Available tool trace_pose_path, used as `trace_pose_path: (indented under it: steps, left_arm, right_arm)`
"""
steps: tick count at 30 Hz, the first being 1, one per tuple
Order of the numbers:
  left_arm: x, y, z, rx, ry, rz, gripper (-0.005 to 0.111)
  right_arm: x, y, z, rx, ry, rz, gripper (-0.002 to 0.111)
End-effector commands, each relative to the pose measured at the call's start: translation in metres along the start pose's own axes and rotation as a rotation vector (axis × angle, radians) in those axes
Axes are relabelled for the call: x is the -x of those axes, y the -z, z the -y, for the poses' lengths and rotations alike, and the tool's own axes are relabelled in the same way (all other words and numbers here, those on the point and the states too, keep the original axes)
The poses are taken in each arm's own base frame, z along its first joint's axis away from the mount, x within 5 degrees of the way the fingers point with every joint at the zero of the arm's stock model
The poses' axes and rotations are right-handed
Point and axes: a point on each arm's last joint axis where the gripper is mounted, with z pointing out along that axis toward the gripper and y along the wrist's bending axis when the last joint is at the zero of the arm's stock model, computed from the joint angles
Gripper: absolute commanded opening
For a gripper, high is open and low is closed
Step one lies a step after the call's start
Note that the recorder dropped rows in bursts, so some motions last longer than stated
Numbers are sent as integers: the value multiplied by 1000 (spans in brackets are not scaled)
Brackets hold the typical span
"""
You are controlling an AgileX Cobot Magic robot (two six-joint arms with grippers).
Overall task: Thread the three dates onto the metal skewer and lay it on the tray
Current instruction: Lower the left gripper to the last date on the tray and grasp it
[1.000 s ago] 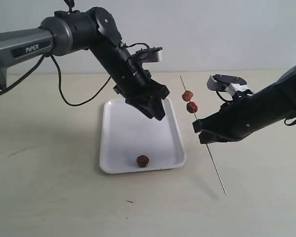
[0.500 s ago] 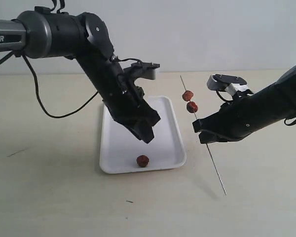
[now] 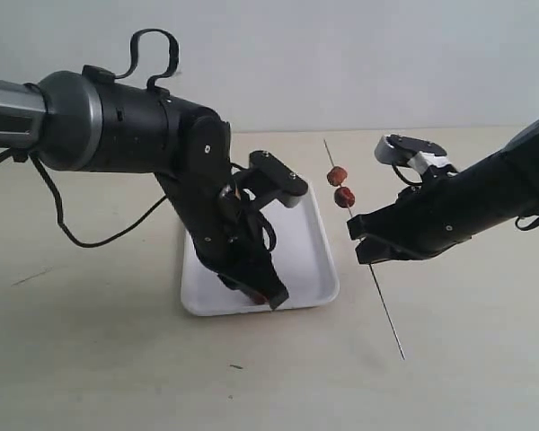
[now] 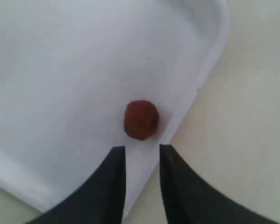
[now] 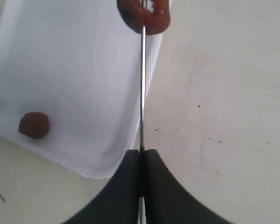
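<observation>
**One date left on the tray, and a tricky pick beside the rim**

The last loose date (image 4: 141, 120) lies on the tray (image 4: 46, 60), close to its low rim at the end nearest the exterior camera. The upper threaded date (image 3: 338, 174) and the lower threaded date (image 3: 344, 197) sit close together high on the metal skewer (image 3: 382, 305). The skewer slants over the table (image 3: 117, 359) just beside the tray. You cannot tell whether its lower tip touches the table.

Watch the pick first. The date is round and the left jaws stand only a little wider than it. They are open with nothing between them, and the fruit lies just past their tips. If you close off-centre, it could roll or squirt toward the rim, perhaps over it. A tip could also land on the rim and stop short of the tray floor.

The skewer is the second risk. It is thin and pinched at one spot only, so it may pivot or slip when the third date is pressed on.

Your left arm (image 3: 198, 197) is folded steeply down over that near end of the tray, with its jaws pointing down and hiding the date from the exterior view. Your right arm (image 3: 472, 202) reaches in low from the side, its jaws clamped on the skewer below the two threaded dates.
</observation>
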Motion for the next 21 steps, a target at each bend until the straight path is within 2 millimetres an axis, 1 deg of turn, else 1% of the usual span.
trace_pose_path:
  steps: [1, 4, 6, 10, 14, 17, 21]
  left_arm:
    - [3, 0, -4, 57, -27, 33, 40]
    - [3, -1, -4, 59, -21, 38, 56]
    - [4, -2, -4, 60, -21, 44, 62]
    - [4, -7, -2, 53, -30, 38, 62]
    - [1, -19, -2, 44, -25, 11, 62]
    - [1, -25, -2, 46, -29, 18, 62]
    - [6, -25, -3, 58, -30, 68, 62]
  right_arm:
    - [0, 4, -6, 55, 5, -20, 0]
    - [-3, 4, -9, 93, 5, -45, 0]
    - [-4, 4, -10, 108, 5, -55, 0]
    - [-3, 4, -10, 108, 1, -51, 0]
    - [-3, 4, -11, 111, 1, -51, 0]
    - [-3, 4, -11, 112, 2, -50, 0]
    - [-3, 4, -11, 112, 2, -50, 0]
